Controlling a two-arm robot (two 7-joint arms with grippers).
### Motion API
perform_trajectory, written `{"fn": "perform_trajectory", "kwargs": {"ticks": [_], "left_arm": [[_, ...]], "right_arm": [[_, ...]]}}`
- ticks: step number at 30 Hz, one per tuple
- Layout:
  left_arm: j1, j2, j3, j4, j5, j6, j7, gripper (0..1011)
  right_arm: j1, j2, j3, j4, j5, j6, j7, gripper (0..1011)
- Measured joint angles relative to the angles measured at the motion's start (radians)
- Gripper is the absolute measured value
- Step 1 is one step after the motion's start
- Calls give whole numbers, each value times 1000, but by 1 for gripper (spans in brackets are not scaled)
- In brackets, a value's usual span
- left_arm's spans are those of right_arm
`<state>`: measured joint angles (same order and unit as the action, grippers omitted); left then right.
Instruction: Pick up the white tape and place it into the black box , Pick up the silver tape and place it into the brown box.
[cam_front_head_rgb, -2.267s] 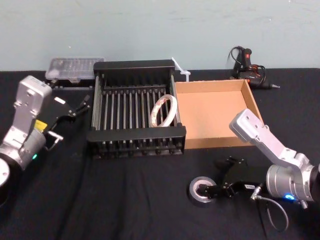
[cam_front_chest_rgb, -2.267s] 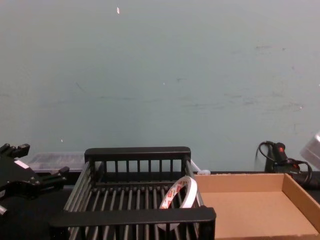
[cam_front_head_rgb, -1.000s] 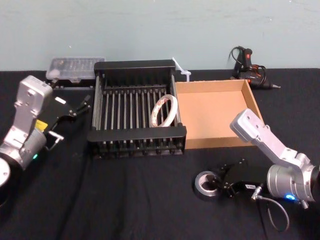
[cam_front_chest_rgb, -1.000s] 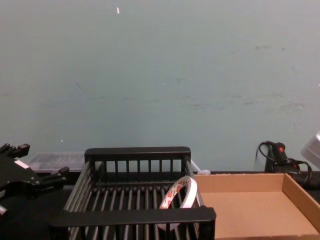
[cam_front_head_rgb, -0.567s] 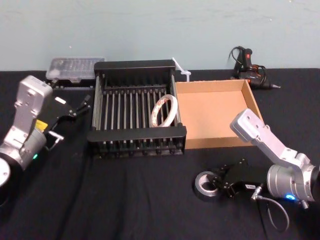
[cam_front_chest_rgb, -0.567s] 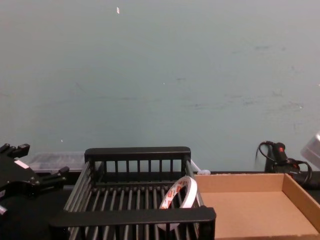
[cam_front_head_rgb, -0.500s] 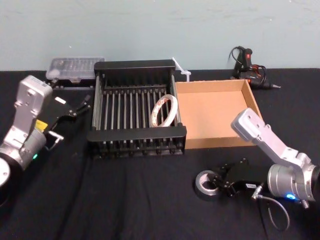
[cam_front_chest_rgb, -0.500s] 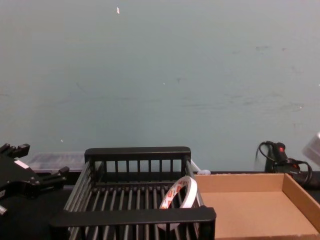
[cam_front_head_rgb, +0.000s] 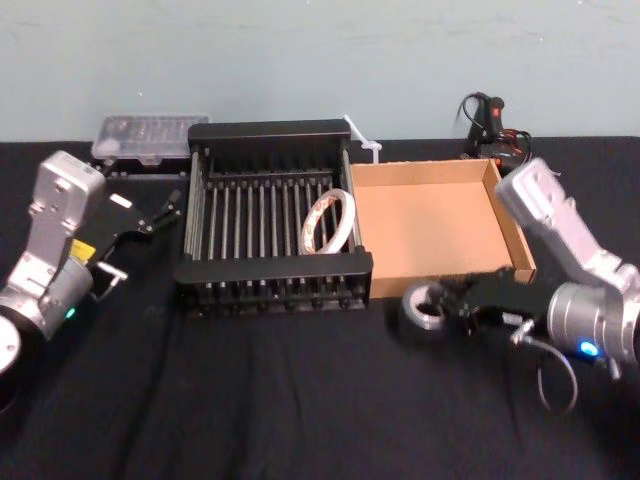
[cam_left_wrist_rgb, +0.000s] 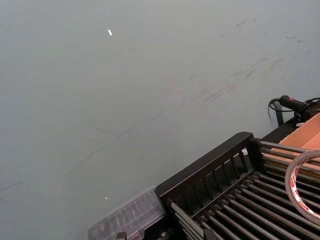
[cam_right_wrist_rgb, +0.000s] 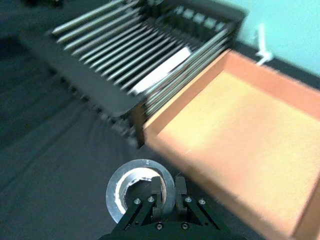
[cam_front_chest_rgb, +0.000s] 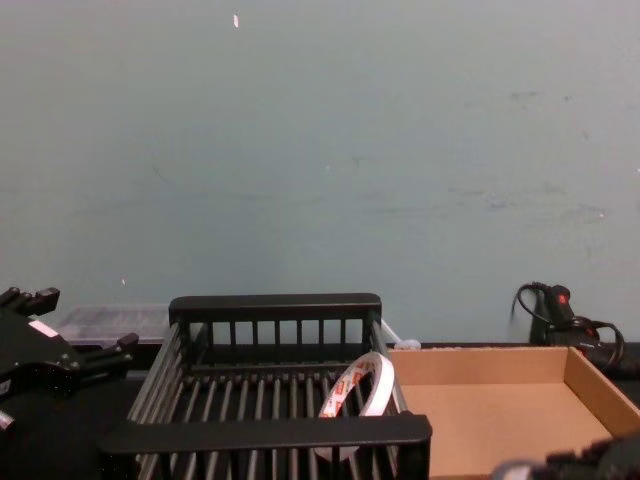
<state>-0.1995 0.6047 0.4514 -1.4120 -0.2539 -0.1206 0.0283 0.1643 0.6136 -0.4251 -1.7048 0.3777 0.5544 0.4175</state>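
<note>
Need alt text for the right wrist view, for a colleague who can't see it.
The right hand is shut on the silver tape, holding it near the front wall of the brown box. Beyond stands the black box with the white tape inside.

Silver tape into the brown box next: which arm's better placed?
Right. The right pincer is already shut on the silver tape, held just before the brown box. The left pincer sits idle left of the black box, far off.
</note>
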Motion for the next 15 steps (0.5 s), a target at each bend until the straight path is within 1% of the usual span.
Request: {"fn": "perform_trajectory", "kwargs": {"ticks": [5, 11, 13, 14, 15], "left_arm": [[0, 0, 0, 0, 0, 0, 0, 1001], [0, 0, 0, 0, 0, 0, 0, 1001], [0, 0, 0, 0, 0, 0, 0, 1001], [0, 0, 0, 0, 0, 0, 0, 1001], [0, 0, 0, 0, 0, 0, 0, 1001]], "right_arm": [[31, -39, 31, 24, 6, 6, -48, 169], [69, -82, 47, 65, -3, 10, -91, 170], [90, -107, 52, 91, -15, 13, -110, 169], [90, -107, 52, 91, -15, 13, -110, 169], [100, -119, 54, 106, -22, 14, -119, 169]]}}
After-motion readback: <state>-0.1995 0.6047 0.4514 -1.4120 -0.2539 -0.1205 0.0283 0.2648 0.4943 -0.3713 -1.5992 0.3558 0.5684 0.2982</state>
